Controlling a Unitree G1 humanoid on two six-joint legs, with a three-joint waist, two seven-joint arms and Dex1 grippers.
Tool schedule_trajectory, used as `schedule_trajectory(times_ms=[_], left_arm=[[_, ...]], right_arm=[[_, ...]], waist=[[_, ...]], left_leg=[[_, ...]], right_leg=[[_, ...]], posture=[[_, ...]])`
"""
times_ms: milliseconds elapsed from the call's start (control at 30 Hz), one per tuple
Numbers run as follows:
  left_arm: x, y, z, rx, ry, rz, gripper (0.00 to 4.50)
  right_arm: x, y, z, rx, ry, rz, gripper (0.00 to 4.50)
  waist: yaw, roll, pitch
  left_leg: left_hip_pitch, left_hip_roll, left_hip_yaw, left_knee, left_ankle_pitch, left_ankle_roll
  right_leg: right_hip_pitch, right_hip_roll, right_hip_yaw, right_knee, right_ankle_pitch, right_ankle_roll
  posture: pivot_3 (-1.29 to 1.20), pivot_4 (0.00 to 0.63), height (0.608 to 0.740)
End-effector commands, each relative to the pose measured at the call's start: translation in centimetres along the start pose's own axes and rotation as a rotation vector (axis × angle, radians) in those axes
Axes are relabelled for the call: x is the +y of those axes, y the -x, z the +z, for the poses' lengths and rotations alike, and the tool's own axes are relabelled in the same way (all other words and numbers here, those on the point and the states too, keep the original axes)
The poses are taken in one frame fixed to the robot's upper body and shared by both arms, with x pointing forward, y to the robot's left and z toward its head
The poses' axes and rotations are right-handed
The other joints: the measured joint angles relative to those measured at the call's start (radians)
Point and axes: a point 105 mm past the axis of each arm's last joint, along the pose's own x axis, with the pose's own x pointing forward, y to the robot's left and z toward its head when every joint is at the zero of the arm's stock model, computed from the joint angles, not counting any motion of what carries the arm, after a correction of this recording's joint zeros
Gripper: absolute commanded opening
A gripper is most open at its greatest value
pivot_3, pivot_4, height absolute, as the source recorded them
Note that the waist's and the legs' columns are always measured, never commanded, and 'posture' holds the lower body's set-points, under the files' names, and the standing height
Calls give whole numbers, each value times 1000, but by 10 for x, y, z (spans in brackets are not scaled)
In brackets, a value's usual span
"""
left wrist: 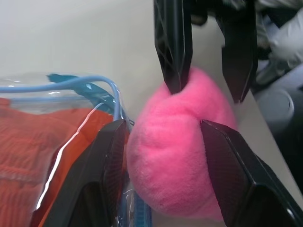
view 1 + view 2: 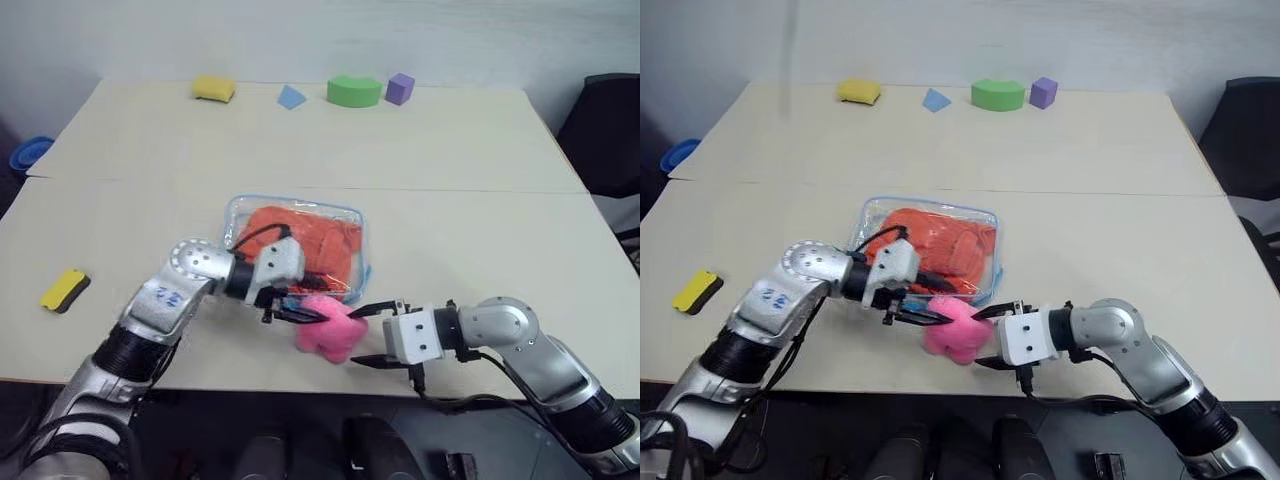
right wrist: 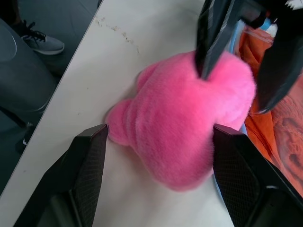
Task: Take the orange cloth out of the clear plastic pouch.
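The clear plastic pouch (image 2: 243,212) with its light blue edging lies flat in the middle of the table. The orange cloth (image 2: 310,235) is inside it, wrinkled. A pink plush lump (image 2: 332,338) sits at the pouch's near corner, close to the table's front edge. My left gripper (image 2: 305,314) reaches in from the left and is part open around the lump, one finger (image 1: 106,165) squeezed between lump and pouch. My right gripper (image 2: 368,335) comes from the right, part open, its fingers (image 3: 90,170) either side of the lump.
Along the far edge stand a yellow block (image 2: 213,89), a blue triangle (image 2: 291,97), a green arch (image 2: 354,91) and a purple cube (image 2: 400,88). A yellow-and-black piece (image 2: 65,290) lies at the left. A black chair (image 2: 605,130) stands beyond the right side.
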Motion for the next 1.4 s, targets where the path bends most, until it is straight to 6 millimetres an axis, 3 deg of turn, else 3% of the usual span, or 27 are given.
schedule_trajectory(times_ms=[33,133,233,333,500,667,700,767,1033,1133,1400], left_arm=[[1,-7,-10,69,-84,-35,2622],[7,-9,-12,86,-117,-25,2622],[7,-10,-8,57,-115,-28,2232],[3,-8,-5,33,-124,-39,1469],[-4,-6,-1,15,-108,-31,63],[-13,-2,-1,23,-70,-19,24],[-14,-1,-2,29,-67,-13,8],[-15,0,-3,36,-63,3,0],[-14,11,-13,58,-23,88,0],[-11,23,-18,60,12,152,0],[-8,97,-34,15,246,465,0]], right_arm=[[-11,15,16,7,83,-62,3324],[-32,38,19,54,98,-138,3324],[-43,47,-2,177,206,-133,3342],[-53,37,-21,224,270,-131,3342],[-68,13,-30,183,314,-146,3342],[-76,1,-28,127,320,-154,3342],[-78,0,-27,116,321,-152,3156],[-80,-1,-26,108,327,-144,2732],[-81,6,-26,100,339,-110,51],[-82,11,-29,110,344,-108,51],[-88,34,-44,175,348,-128,51]], waist=[[3,0,0],[5,0,0],[4,0,0],[2,0,0],[-7,0,0],[-7,0,0],[-8,0,0],[-8,0,0],[-13,0,0],[-20,0,0],[-24,1,0]], left_leg=[[0,0,0,0,0,0],[0,0,0,0,0,0],[0,0,0,1,0,0],[1,0,0,0,0,0],[2,0,2,0,0,0],[2,0,1,0,0,0],[2,0,1,0,0,0],[2,0,1,0,0,0],[2,0,1,0,0,0],[2,1,1,0,0,0],[2,1,1,-1,0,0]], right_leg=[[0,0,0,0,0,0],[0,-1,0,0,0,0],[1,-1,0,0,0,0],[1,0,0,0,0,0],[0,0,2,1,0,0],[1,0,2,3,0,0],[1,0,2,3,0,0],[1,0,2,3,0,0],[1,0,1,3,0,0],[0,0,1,3,0,0],[0,0,1,3,0,0]], posture=[[0,150,740],[0,150,740],[0,150,740],[0,150,740],[0,150,740],[0,150,740],[0,150,740],[0,150,740],[0,150,740],[0,150,740],[0,150,740]])
